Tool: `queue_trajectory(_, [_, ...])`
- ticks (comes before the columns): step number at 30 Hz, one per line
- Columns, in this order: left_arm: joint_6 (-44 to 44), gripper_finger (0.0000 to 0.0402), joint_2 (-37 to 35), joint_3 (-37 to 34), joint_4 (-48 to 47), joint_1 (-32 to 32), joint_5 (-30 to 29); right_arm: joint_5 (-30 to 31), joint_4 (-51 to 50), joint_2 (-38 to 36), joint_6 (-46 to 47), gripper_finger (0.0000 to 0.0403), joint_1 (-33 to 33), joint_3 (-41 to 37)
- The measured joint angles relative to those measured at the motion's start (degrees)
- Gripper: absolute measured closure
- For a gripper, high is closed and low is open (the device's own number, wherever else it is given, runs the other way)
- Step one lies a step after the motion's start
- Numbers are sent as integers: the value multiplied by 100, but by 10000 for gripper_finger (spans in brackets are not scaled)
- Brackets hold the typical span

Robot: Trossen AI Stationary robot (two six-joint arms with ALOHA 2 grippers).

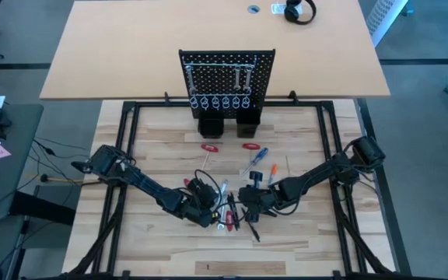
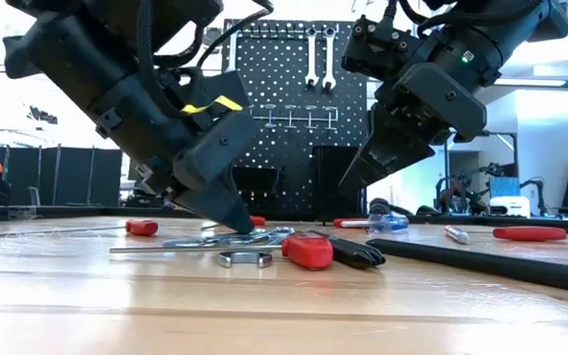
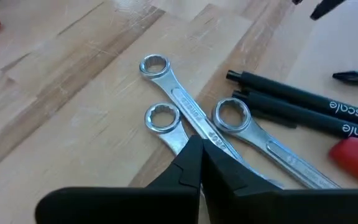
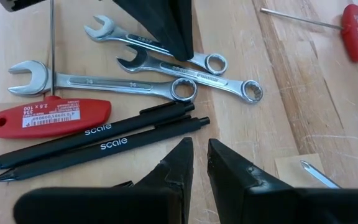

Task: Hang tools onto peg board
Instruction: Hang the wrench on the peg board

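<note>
The left gripper [image 1: 211, 211] sits low over the heap of tools near the front middle of the table [image 1: 154, 132], its fingers [image 3: 191, 163] brought together, tips closed on nothing just over three silver wrenches [image 4: 160, 63] that lie side by side. From its wrist view the tips meet right over the middle wrench [image 3: 185, 112], but I judge it not clamped on that one, and the wrench lies flat on the wood, not lifted. Beside the wrenches lie two black pens [image 4: 98, 140] and a red-handled key [image 4: 45, 116]. The right gripper [image 1: 249, 199] hangs just past that heap, fingers close together with only a thin gap and nothing between them; it looks to be waiting. Farther back on the table are more red-handled pieces [image 1: 208, 147] and a blue screwdriver [image 1: 255, 159]. The peg board [image 1: 226, 80] stands upright at the back edge, well apart from both grippers, with three wrenches [image 2: 319, 54] already hung high on it and a row of silver ring hooks [image 1: 218, 102] below.

The step in hand seems to be the pick-up of a wrench. Next the left arm must grip it, raise it clear without dragging its neighbours, carry it to the board and slip its ring end over a free peg; a thin flat shaft could twist in the pinch
</note>
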Motion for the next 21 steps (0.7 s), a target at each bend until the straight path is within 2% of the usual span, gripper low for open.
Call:
queue_trajectory(4, [118,401,-154,-4,-512,6,8,1,12,0,-1,343,0,0])
queue_trajectory(8, [223,401,-390,-34,-1158,6,-310,1,20,0,1,343,0,0])
queue_trajectory(15, [755,399,-984,3,-1070,-204,-607,1,22,2,1,343,0,0])
queue_trajectory(18, [899,383,-1005,-54,-1127,-321,-744,1,21,2,1,343,2,0])
queue_trajectory(21, [787,344,-1012,-284,-900,-334,-773,1,22,2,0,343,15,0])
